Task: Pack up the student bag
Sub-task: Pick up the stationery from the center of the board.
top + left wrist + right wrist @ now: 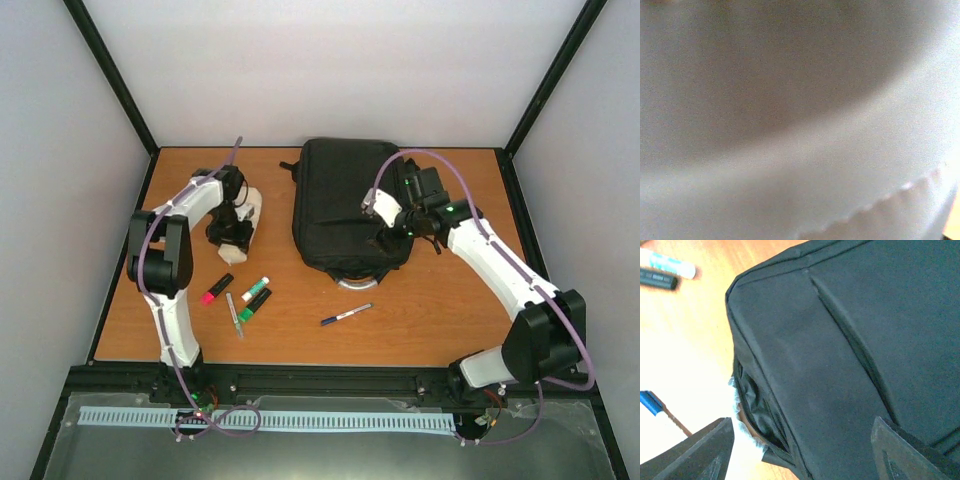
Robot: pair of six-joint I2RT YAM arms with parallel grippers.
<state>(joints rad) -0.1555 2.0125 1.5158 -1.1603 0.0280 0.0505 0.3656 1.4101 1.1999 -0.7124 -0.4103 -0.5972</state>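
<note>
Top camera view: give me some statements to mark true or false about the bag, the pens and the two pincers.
1. The student bag lies on the far middle of the table. True.
2. The blue pen is inside the bag. False: it lies on the table in front of the bag.
3. The left pincer is down at a pale object. True.
4. The right pincer is above the markers. False: it is at the bag's near right corner.
5. The pink-tipped marker lies right of the bag. False: it lies to the bag's left.
</note>
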